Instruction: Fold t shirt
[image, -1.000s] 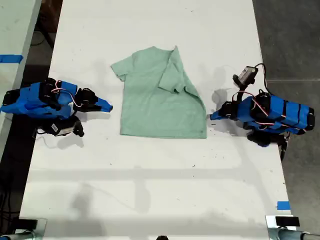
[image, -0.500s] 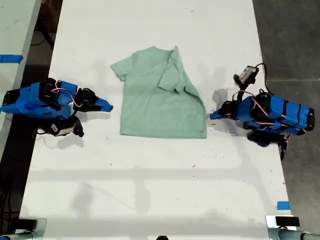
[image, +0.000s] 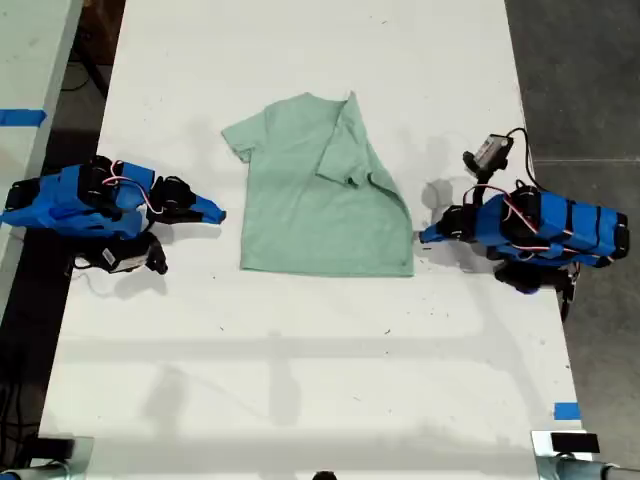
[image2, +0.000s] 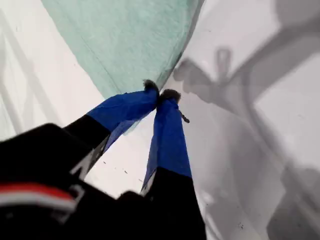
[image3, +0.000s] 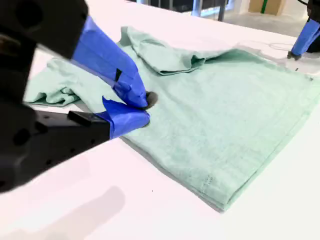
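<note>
Two pincers closed, empty: first pincer (image2: 161, 95) at hem corner of pale mint-green fabric t shirt (image: 320, 195); second pincer (image3: 142, 109) beside opposite edge. Open jaws, pinch single layer, lift low over white desk (image: 300, 380).

White table (image: 300, 380), bare, scuffed with small dark specks. We note blue tape (image: 566, 411) at its edge, exterior view's lower right; another blue tape strip (image: 22, 117) on a neighbouring surface, exterior view's left. Dark floor (image: 580, 80) beyond.

Exterior view straight down over table (image: 300, 380), both wrist views close, low, sharing the t shirt (image: 320, 190).
</note>
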